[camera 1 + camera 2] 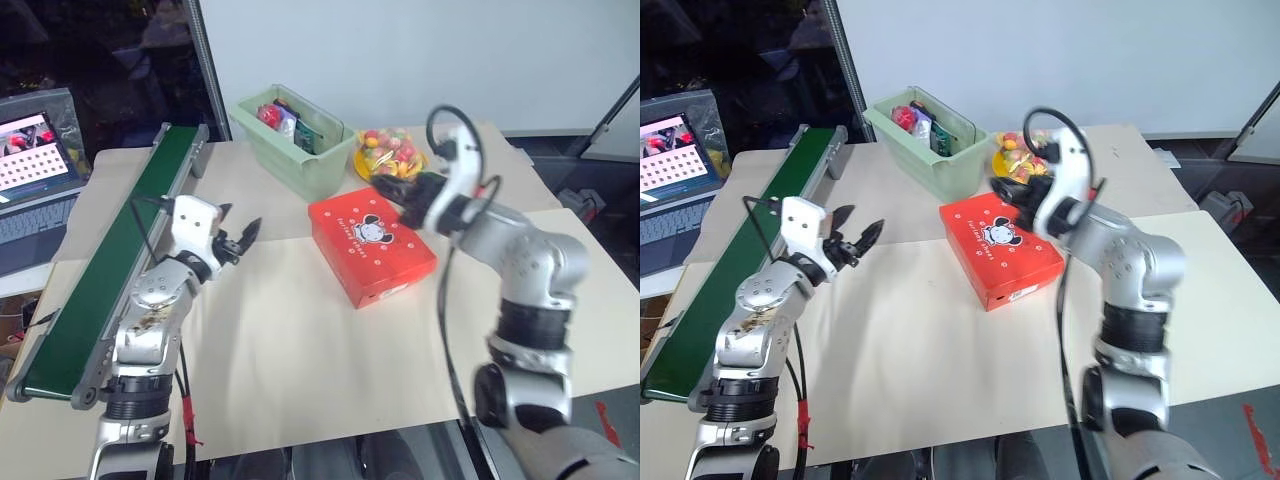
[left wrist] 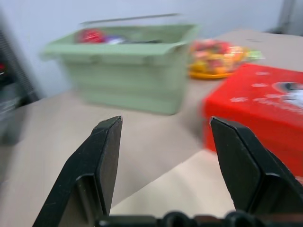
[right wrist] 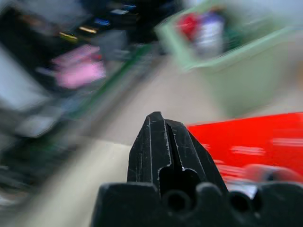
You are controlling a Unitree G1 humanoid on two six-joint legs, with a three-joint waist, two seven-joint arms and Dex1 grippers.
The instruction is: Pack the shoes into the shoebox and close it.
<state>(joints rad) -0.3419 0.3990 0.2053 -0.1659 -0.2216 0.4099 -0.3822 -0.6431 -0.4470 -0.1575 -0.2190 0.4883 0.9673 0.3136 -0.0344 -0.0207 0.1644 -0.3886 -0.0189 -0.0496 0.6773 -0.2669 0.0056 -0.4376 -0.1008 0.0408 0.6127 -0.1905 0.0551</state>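
Observation:
The red-orange shoebox (image 1: 370, 245) lies on the table with its lid down, the white cartoon face on top. The shoes are out of view. My left gripper (image 1: 243, 222) hovers to the left of the box, pointing toward it, open with nothing between its fingers (image 2: 106, 156). In the left wrist view the shoebox (image 2: 265, 109) sits just past the fingertips, apart from them. My right gripper (image 1: 388, 187) is shut and empty, raised above the far edge of the box. In the right wrist view it (image 3: 156, 124) hangs over the red lid (image 3: 255, 146).
A pale green bin (image 1: 295, 140) with several items stands behind the box. A yellow plate of colourful pieces (image 1: 390, 152) is beside it. A long green conveyor (image 1: 120, 255) runs along the table's left side, with a laptop (image 1: 35, 160) beyond it.

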